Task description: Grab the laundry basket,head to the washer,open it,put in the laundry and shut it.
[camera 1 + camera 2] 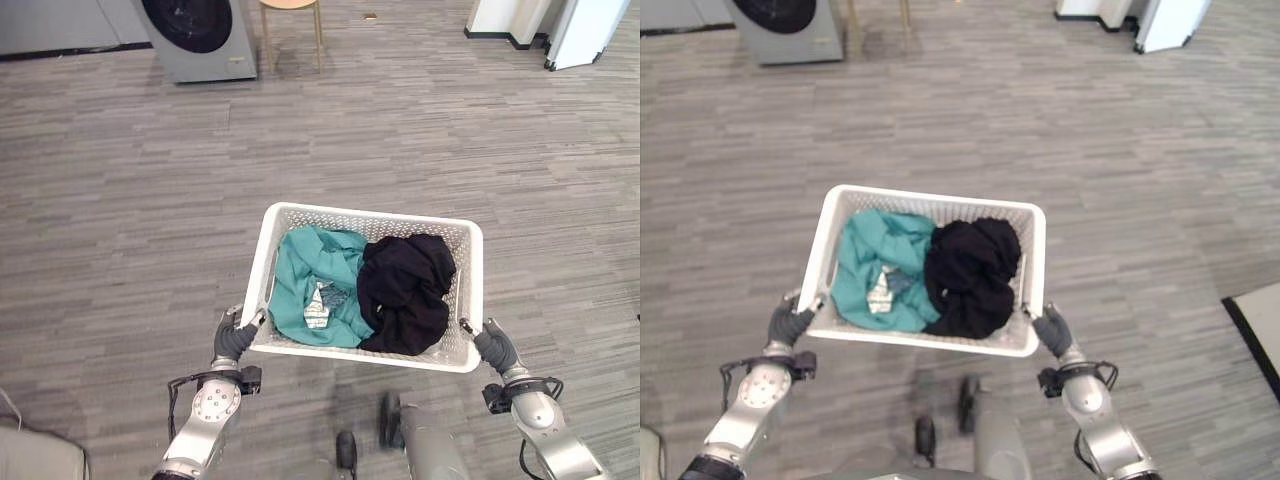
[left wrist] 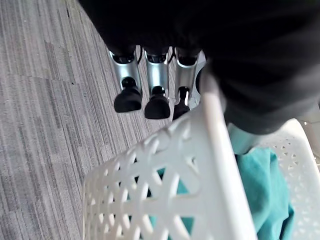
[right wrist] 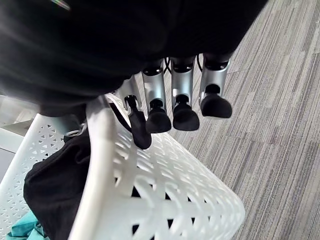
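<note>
**Observer:** Basket first: your white perforated plastic laundry basket (image 1: 452,236) sits at the centre of the head views, held up off the grey wood-grain plank floor (image 1: 120,200), tilted a little in the frame with its lower edge nearest you.

**Operator:** What is in it?

**Observer:** You have a crumpled teal garment (image 1: 312,280) on the left side of the basket and a bunched black garment (image 1: 405,290) on the right, the two touching in the middle. A small pale printed patch shows on the teal cloth.

**Operator:** And the hands?

**Observer:** Your left hand (image 1: 232,341) is at the lower left corner of the basket, your right hand (image 1: 496,347) at the lower right corner. In the left wrist view the left fingers (image 2: 157,102) curl down the outside of the lattice wall just under the rim, and the thumb side is hidden behind the rim. The right wrist view shows the same thing mirrored: right fingers (image 3: 185,115) bent over the outer wall, one dark tip pressed against the rim. So you have both hands closed on the basket's rim, one at each near corner.

**Operator:** Where is the washer?

**Observer:** You can see the grey front-loading washing machine (image 1: 200,40) with its round dark door at the upper left of the frame, well apart from the basket. Just right of it stands a light wooden stool (image 1: 290,25), and white furniture (image 1: 545,25) sits at the upper right.
</note>
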{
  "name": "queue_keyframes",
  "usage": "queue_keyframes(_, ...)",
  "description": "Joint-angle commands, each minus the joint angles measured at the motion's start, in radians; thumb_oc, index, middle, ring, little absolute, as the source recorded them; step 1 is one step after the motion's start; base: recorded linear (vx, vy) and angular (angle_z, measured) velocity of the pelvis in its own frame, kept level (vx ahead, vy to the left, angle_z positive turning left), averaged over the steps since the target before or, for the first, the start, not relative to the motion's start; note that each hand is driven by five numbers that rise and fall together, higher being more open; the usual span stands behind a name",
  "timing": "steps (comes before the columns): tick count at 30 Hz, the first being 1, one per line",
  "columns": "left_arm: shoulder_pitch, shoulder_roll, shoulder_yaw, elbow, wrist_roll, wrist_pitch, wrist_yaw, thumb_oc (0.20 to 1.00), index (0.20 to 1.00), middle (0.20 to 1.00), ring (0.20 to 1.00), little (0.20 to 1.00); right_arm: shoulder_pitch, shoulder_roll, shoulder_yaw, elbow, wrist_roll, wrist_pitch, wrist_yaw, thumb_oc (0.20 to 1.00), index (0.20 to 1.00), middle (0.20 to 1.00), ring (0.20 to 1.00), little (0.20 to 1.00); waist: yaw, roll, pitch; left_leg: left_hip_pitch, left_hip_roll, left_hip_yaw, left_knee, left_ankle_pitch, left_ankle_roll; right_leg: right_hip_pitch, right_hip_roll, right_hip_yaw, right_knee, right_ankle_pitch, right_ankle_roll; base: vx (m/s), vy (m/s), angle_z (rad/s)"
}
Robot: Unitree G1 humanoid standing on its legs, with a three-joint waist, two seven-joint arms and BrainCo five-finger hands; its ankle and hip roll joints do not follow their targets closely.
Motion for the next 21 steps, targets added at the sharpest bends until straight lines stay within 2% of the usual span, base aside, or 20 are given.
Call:
queue_keyframes(1,0.044,-0.034,-0.008,-0.105,-0.071,-0.094,-0.052,0.200,0.200,0.200,0.200,0.200,-0.088,0.046,-0.057,-0.081,0.172,-0.140,0.016,0.200,0.200,0.200,0.200,0.200,-0.010,0.012,-0.013,0.042,0.089,0.041,0.067,-0.055,-0.057,0.176,-0.020,0.028,-0.244,0.204,0.091,0.34,-0.081,0.47)
queue_keyframes(5,0.048,-0.051,-0.015,-0.094,-0.065,-0.099,-0.061,0.200,0.200,0.200,0.200,0.200,-0.057,0.050,-0.065,-0.085,0.170,-0.143,0.032,0.200,0.200,0.200,0.200,0.200,-0.029,0.011,-0.038,0.107,0.101,0.009,0.085,-0.069,-0.079,0.194,-0.023,0.049,-0.215,0.248,0.086,0.48,-0.172,0.40)
queue_keyframes(6,0.037,-0.062,-0.027,-0.088,-0.076,-0.097,-0.060,0.200,0.200,0.200,0.200,0.200,-0.054,0.048,-0.072,-0.073,0.164,-0.143,0.025,0.200,0.200,0.200,0.200,0.200,-0.036,0.019,-0.054,0.089,0.137,0.006,0.176,0.009,-0.118,0.222,-0.006,0.057,-0.198,0.259,0.061,0.65,-0.332,0.71)
queue_keyframes(7,0.039,-0.067,-0.031,-0.086,-0.089,-0.097,-0.063,0.200,0.200,0.200,0.200,0.200,-0.050,0.042,-0.079,-0.075,0.172,-0.149,0.024,0.200,0.200,0.200,0.200,0.200,-0.037,0.029,-0.058,0.060,0.168,0.009,0.275,0.062,-0.136,0.243,0.008,0.045,-0.196,0.244,0.043,0.57,-0.353,0.75)
queue_keyframes(8,0.040,-0.065,-0.035,-0.090,-0.092,-0.097,-0.069,0.200,0.200,0.200,0.200,0.200,-0.050,0.038,-0.083,-0.079,0.181,-0.152,0.022,0.200,0.200,0.200,0.200,0.200,-0.035,0.021,-0.059,0.024,0.177,0.012,0.359,0.109,-0.139,0.264,0.009,0.043,-0.201,0.235,0.028,0.26,-0.188,0.46)
queue_keyframes(9,0.040,-0.065,-0.036,-0.090,-0.092,-0.097,-0.069,0.200,0.200,0.200,0.200,0.200,-0.050,0.038,-0.084,-0.079,0.181,-0.152,0.022,0.200,0.200,0.200,0.200,0.200,-0.037,0.022,-0.060,0.018,0.179,0.009,0.367,0.105,-0.140,0.263,0.009,0.040,-0.201,0.235,0.027,0.24,-0.175,0.23)
queue_keyframes(10,0.040,-0.063,-0.038,-0.089,-0.092,-0.093,-0.067,0.200,0.200,0.200,0.200,0.200,-0.051,0.029,-0.087,-0.074,0.183,-0.152,0.012,0.200,0.200,0.200,0.200,0.200,-0.033,0.016,-0.059,-0.014,0.193,0.024,0.438,0.148,-0.140,0.292,0.015,0.035,-0.203,0.212,0.008,0.26,-0.174,-0.09)
queue_keyframes(11,0.036,-0.060,-0.040,-0.094,-0.100,-0.091,-0.069,0.200,0.200,0.200,0.200,0.200,-0.051,0.024,-0.091,-0.071,0.185,-0.147,0.007,0.200,0.200,0.200,0.200,0.200,-0.027,0.009,-0.055,-0.051,0.206,0.040,0.488,0.147,-0.128,0.322,0.017,0.030,-0.206,0.193,-0.005,0.38,-0.221,-0.12)
queue_keyframes(13,0.029,-0.059,-0.046,-0.098,-0.104,-0.087,-0.071,0.200,0.200,0.200,0.200,0.200,-0.059,0.016,-0.097,-0.072,0.184,-0.140,0.000,0.200,0.200,0.200,0.200,0.200,-0.004,-0.009,-0.045,-0.149,0.183,0.064,0.518,0.089,-0.103,0.377,0.012,0.034,-0.222,0.164,-0.011,0.45,-0.151,0.16)
queue_keyframes(14,0.037,-0.063,-0.042,-0.100,-0.104,-0.086,-0.069,0.200,0.200,0.200,0.200,0.200,-0.057,0.015,-0.104,-0.075,0.189,-0.145,-0.004,0.200,0.200,0.200,0.200,0.200,0.020,-0.021,-0.043,-0.221,0.150,0.079,0.442,0.030,-0.082,0.426,0.008,0.035,-0.243,0.142,-0.002,0.42,-0.078,0.03)
queue_keyframes(15,0.037,-0.062,-0.042,-0.100,-0.104,-0.086,-0.069,0.200,0.200,0.200,0.200,0.200,-0.057,0.015,-0.105,-0.075,0.189,-0.145,-0.004,0.200,0.200,0.200,0.200,0.200,0.020,-0.024,-0.045,-0.222,0.147,0.080,0.437,0.035,-0.081,0.424,0.005,0.035,-0.245,0.144,-0.001,0.46,-0.049,-0.24)
queue_keyframes(16,0.044,-0.061,-0.039,-0.103,-0.102,-0.084,-0.070,0.200,0.200,0.200,0.200,0.200,-0.057,0.013,-0.105,-0.074,0.191,-0.144,-0.005,0.200,0.200,0.200,0.200,0.200,0.031,-0.024,-0.042,-0.259,0.139,0.092,0.369,0.029,-0.077,0.451,0.011,0.035,-0.253,0.128,0.003,0.27,0.004,-0.32)
queue_keyframes(18,0.052,-0.061,-0.033,-0.105,-0.098,-0.077,-0.074,0.200,0.200,0.200,0.200,0.200,-0.053,0.016,-0.104,-0.069,0.190,-0.141,-0.007,0.200,0.200,0.200,0.200,0.200,0.051,-0.014,-0.048,-0.291,0.129,0.101,0.194,0.117,-0.090,0.494,0.032,0.041,-0.269,0.111,0.005,0.50,0.036,-0.38)
queue_keyframes(19,0.064,-0.059,-0.020,-0.113,-0.095,-0.074,-0.078,0.200,0.200,0.200,0.200,0.200,-0.049,0.019,-0.108,-0.062,0.186,-0.138,-0.013,0.200,0.200,0.200,0.200,0.200,0.070,-0.001,-0.045,-0.340,0.142,0.123,0.070,0.203,-0.113,0.551,0.062,0.049,-0.275,0.082,0.003,0.61,0.076,-0.46)
queue_keyframes(21,0.072,-0.062,-0.018,-0.117,-0.092,-0.072,-0.079,0.200,0.200,0.200,0.200,0.200,-0.045,0.023,-0.108,-0.061,0.183,-0.138,-0.014,0.200,0.200,0.200,0.200,0.200,0.078,-0.002,-0.042,-0.346,0.142,0.138,0.017,0.224,-0.117,0.577,0.064,0.056,-0.274,0.068,0.004,0.39,0.062,-0.29)
